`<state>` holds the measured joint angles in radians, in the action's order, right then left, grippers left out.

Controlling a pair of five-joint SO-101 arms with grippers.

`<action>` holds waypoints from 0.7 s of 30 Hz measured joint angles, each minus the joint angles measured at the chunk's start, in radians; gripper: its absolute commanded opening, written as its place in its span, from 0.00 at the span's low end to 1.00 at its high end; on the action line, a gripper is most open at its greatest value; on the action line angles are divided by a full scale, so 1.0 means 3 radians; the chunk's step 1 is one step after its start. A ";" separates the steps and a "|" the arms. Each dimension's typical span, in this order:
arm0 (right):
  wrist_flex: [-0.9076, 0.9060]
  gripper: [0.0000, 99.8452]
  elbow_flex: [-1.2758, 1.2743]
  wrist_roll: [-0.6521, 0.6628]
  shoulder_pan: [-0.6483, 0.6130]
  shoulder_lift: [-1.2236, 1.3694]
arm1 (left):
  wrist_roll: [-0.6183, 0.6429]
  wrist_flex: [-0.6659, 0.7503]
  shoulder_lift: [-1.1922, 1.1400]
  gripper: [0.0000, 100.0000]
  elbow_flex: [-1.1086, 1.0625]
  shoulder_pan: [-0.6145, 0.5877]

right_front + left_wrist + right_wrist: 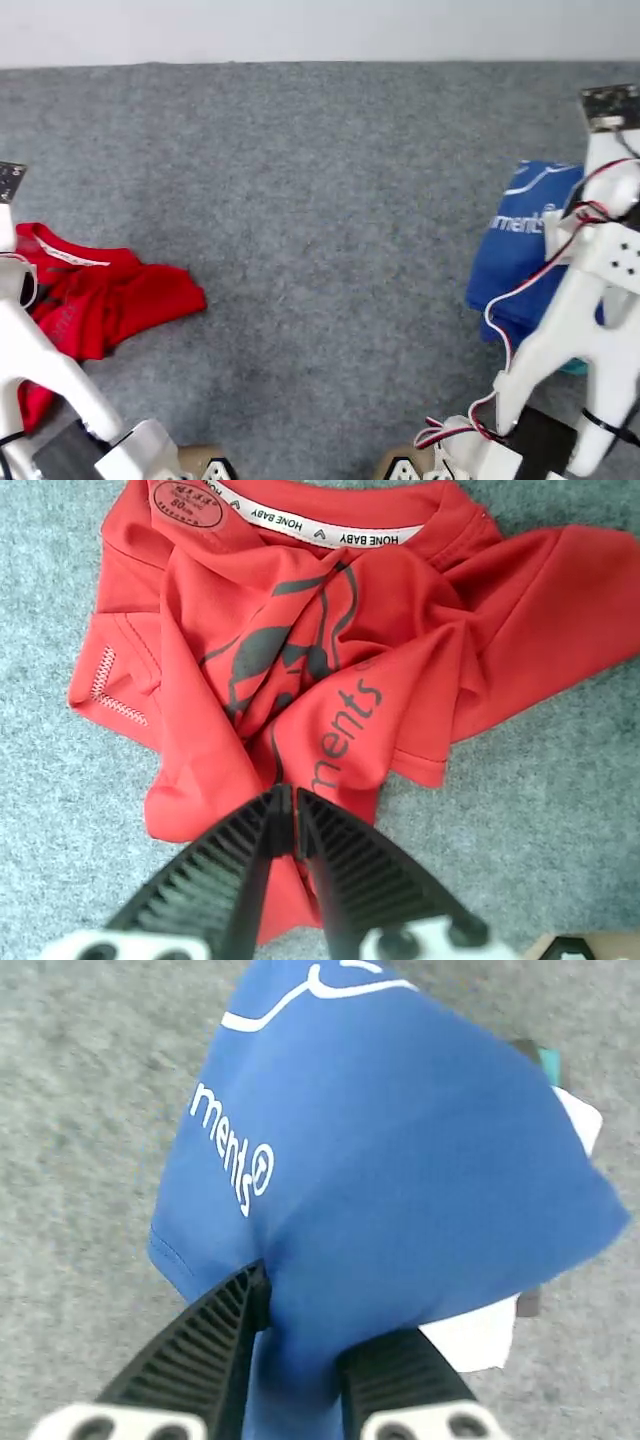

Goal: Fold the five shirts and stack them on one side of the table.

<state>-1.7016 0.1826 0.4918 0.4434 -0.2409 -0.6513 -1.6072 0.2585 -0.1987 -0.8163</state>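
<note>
At the right edge of the table point(320, 200), a folded blue shirt point(400, 1160) lies on top of a pile. White cloth point(480, 1335), a teal edge point(548, 1060) and a dark layer point(528, 1302) show beneath it. At the left edge, well apart from the pile, a red shirt point(300, 660) lies crumpled and unfolded, with its collar toward the far side and one sleeve spread toward the table's middle.

Step in hand (judged): placing the blue shirt on the pile, and picking up the red shirt, apparently the last loose one, for folding.

Left gripper point(288, 805): the fingers are pressed together with barely a slit between them. The tips are at the lower body of the red shirt, where the creases run together. Whether any of the cloth is caught between them, and how much, cannot be told.

Right gripper point(320, 1310): the fingers are almost shut, with a fold of the blue shirt clamped between them. The cloth rises tent-like toward the tips, so that edge seems lifted off the pile.

Next move (judged): the right gripper must let go of the blue shirt without dragging it askew on the pile. The red shirt needs to be drawn to the bare middle of the table and spread flat, probably with both arms, before any fold. A pinch at mid-body would bunch thin cloth, so a grip at the hem or shoulders is likely to be needed.
</note>
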 measured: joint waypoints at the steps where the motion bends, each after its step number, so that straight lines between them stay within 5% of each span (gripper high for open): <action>1: 0.0026 0.01 0.0000 0.0031 0.0051 0.0000 | 0.0000 0.0000 0.0000 0.02 0.0000 0.0000; 12: 0.0706 0.02 0.0000 0.0491 0.0609 0.0665 | 0.0000 0.0000 0.0000 0.02 0.0000 0.0000; 18: 0.0951 0.30 0.0005 0.0869 0.0818 0.1110 | -0.0128 0.0000 0.0000 0.02 0.0000 0.0000; 21: 0.0931 0.31 0.0245 0.0890 0.0880 0.1135 | -0.0143 0.0000 0.0000 0.02 0.0000 0.0000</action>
<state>-1.4223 0.2562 0.7587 0.7073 0.0997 -0.6943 -1.6072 0.2585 -0.1987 -0.8163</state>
